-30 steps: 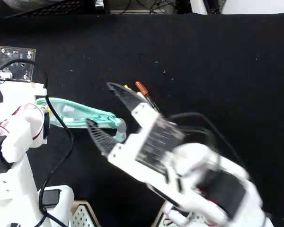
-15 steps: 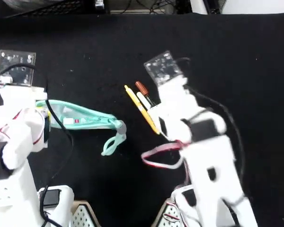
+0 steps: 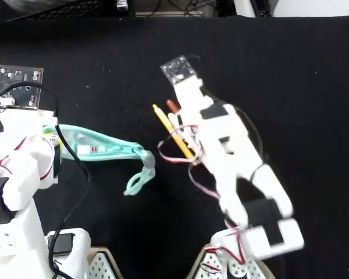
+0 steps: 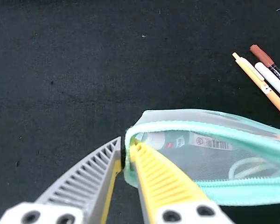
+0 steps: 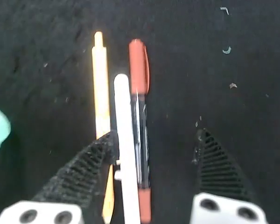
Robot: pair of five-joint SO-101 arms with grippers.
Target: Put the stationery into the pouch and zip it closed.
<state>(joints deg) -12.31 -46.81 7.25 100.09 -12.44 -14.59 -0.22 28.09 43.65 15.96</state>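
Mint-green mesh is what your left claw is pinching: its ribbed yellow and grey fingers are clamped on the end of the pouch, whose zip gapes open away from the claw. Within the last second your right claw swung off from above the pouch's loop and came down over the stationery, so the pick is set up but nothing is gripped yet. Its black ridged fingers stand apart over the matt black cloth. Between them lie the smooth white pen and the brown-capped marker, both close against one finger. The slim yellow pen lies just outside that finger, partly under it. All three are round, slick barrels lying side by side, so closing now would likely miss the yellow one. The pouch wall is translucent, showing a labelled item inside.
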